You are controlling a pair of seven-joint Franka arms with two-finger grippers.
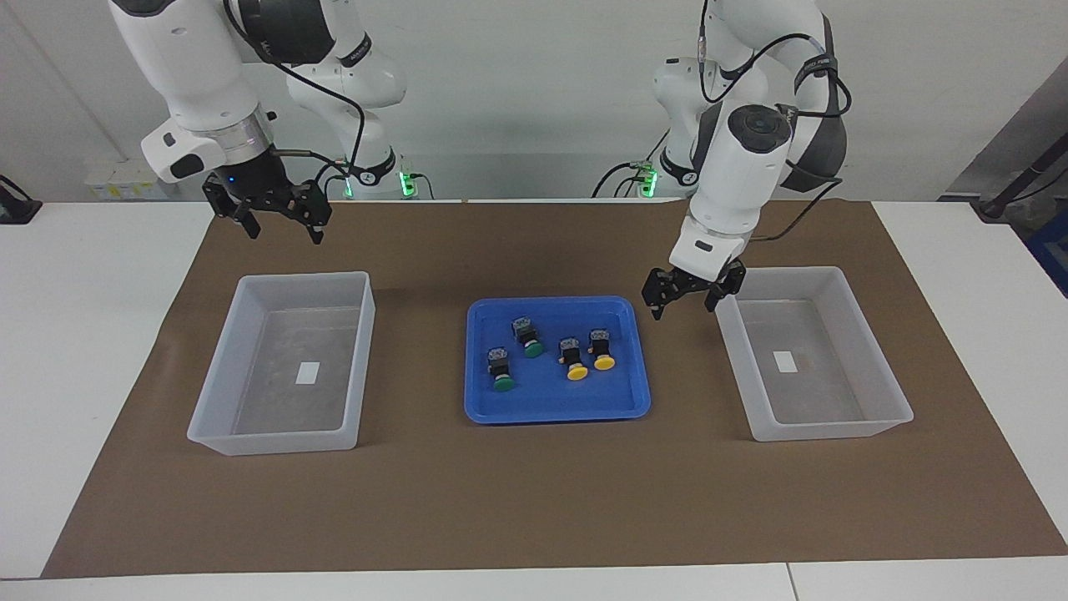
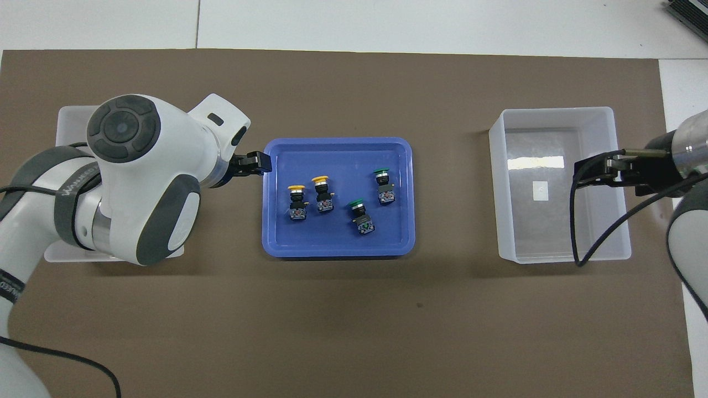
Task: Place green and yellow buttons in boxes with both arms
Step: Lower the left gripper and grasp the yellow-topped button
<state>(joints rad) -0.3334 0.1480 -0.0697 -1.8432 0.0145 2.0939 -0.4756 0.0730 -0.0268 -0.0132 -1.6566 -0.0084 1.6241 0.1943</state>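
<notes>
Two green buttons point(image 1: 502, 369) point(image 1: 527, 335) and two yellow buttons point(image 1: 573, 361) point(image 1: 601, 351) lie in a blue tray point(image 1: 551, 413) at the table's middle. The overhead view shows the yellow pair point(image 2: 296, 202) point(image 2: 322, 194) and the green pair point(image 2: 383, 187) point(image 2: 360, 215) in the same tray point(image 2: 337, 251). My left gripper point(image 1: 684, 307) point(image 2: 257, 163) hangs open and empty over the tray's edge toward the left arm's end. Over the other box, my right gripper point(image 1: 284, 234) point(image 2: 594, 174) waits open and empty.
A clear plastic box point(image 1: 834, 430) point(image 2: 66, 119) stands at the left arm's end, largely covered by that arm in the overhead view. A second clear box point(image 1: 275, 438) point(image 2: 564, 257) stands at the right arm's end. A brown mat point(image 1: 534, 501) lies under all three.
</notes>
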